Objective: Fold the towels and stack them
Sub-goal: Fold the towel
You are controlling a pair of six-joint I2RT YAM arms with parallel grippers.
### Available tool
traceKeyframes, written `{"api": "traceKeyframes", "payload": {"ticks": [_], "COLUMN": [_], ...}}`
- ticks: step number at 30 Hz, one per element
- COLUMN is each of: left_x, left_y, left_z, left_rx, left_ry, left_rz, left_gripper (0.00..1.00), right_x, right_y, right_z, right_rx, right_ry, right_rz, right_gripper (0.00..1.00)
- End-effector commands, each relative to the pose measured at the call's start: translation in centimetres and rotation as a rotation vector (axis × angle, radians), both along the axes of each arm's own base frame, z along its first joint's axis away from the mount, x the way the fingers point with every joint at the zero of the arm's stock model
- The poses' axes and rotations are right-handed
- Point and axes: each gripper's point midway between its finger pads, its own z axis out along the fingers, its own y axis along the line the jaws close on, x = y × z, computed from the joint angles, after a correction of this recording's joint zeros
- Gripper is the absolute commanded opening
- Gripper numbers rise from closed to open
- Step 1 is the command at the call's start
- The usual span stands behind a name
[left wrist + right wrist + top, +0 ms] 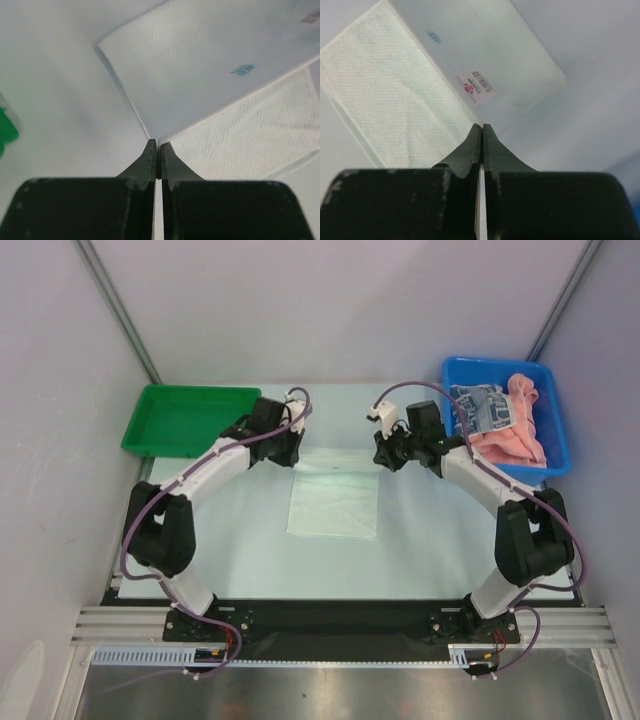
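Note:
A plain white towel (333, 495) lies flat in the middle of the table. Its far edge is raised off the table. My left gripper (291, 454) is shut on the far left corner, and the pinched flap (200, 65) rises above the lower layer (250, 140). My right gripper (386, 454) is shut on the far right corner. From that wrist the flap (485, 45) shows a small pink-and-white label (476, 87). A white towel with blue-grey pattern (483, 407) and a salmon-pink towel (515, 438) lie crumpled in the blue bin (556, 440).
A green tray (185, 420) stands at the back left, just behind my left arm. The blue bin sits at the back right beside my right arm. Grey walls close in both sides and the back.

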Motion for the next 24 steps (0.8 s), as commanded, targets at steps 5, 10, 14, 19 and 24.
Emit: {"api": "traceKeyframes", "payload": {"ticks": [5, 10, 14, 19, 24], "left_x": [-4.3, -6.5, -8.0, -9.4, -11.0], "left_y": [2.3, 2.1, 2.3, 2.7, 2.9], "left_z": [-1.5, -3.1, -3.8, -4.7, -5.2], "left_rx": [0.052, 0.055, 0.072, 0.079, 0.104], "left_ry": [0.006, 0.066, 0.102, 0.141, 0.194], "left_rz": [0.084, 0.102, 0.106, 0.121, 0.136], "left_gripper": [0.0, 0.0, 0.0, 0.02, 0.33], "right_x": [-5.0, -7.0, -8.6, -9.9, -11.3], "right_y": [-1.0, -1.5, -0.8, -1.4, -1.7], "right_z": [-2.7, -2.5, -2.8, -3.9, -4.5], "right_rx": [-0.075, -0.079, -0.084, -0.105, -0.128], "right_ry": [0.092, 0.13, 0.165, 0.219, 0.298], "right_rz": [-0.118, -0.158, -0.154, -0.188, -0.229], "right_gripper": [0.0, 0.0, 0.0, 0.0, 0.17]}}
